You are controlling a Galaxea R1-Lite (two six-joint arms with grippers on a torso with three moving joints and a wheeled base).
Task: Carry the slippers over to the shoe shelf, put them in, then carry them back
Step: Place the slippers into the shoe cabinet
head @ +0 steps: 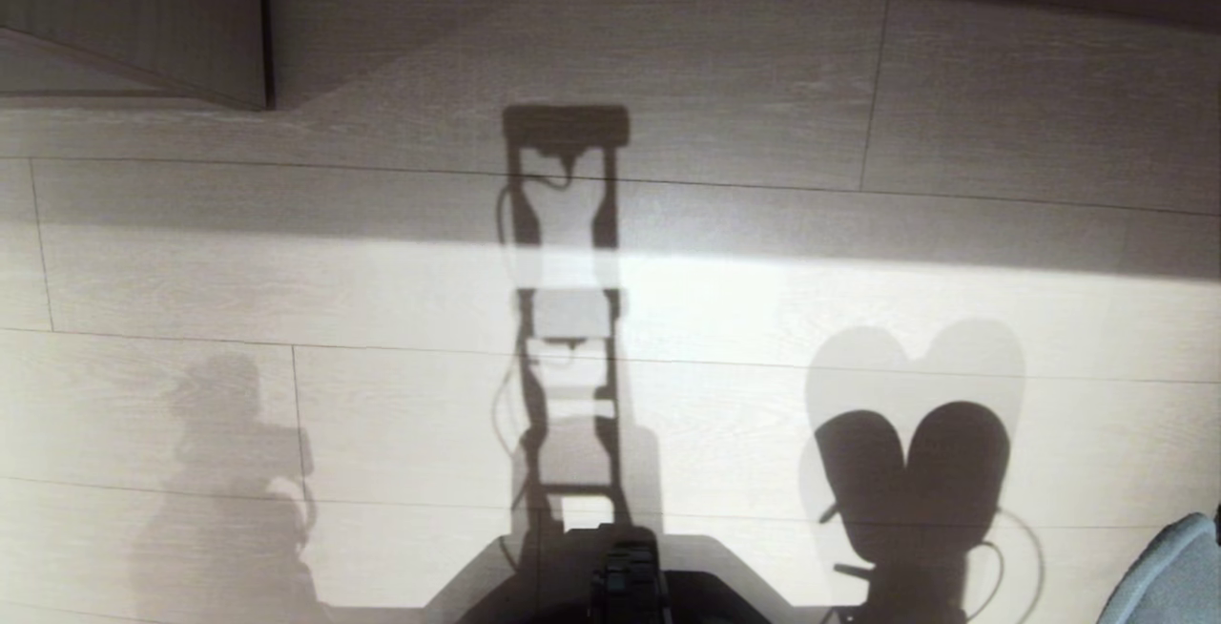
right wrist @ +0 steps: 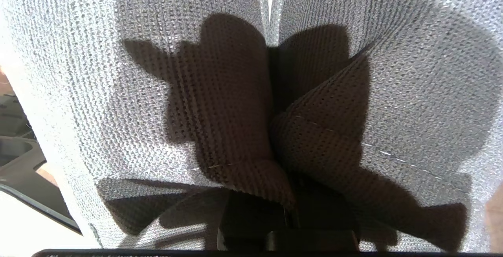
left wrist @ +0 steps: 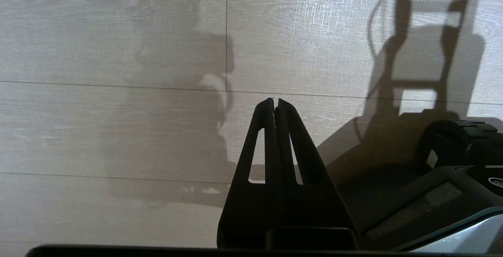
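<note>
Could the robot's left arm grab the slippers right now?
Probably not without moving. The left gripper hangs shut over bare floor, with no slipper near it. The slippers are already pinched together in the right gripper, off at the robot's right side.

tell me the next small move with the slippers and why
Probably keep the right tool clamped and drive toward the shelf: both slippers hang pinched together in it, and the head view shows only wood floor, no open cubby clearly in reach yet.
</note>
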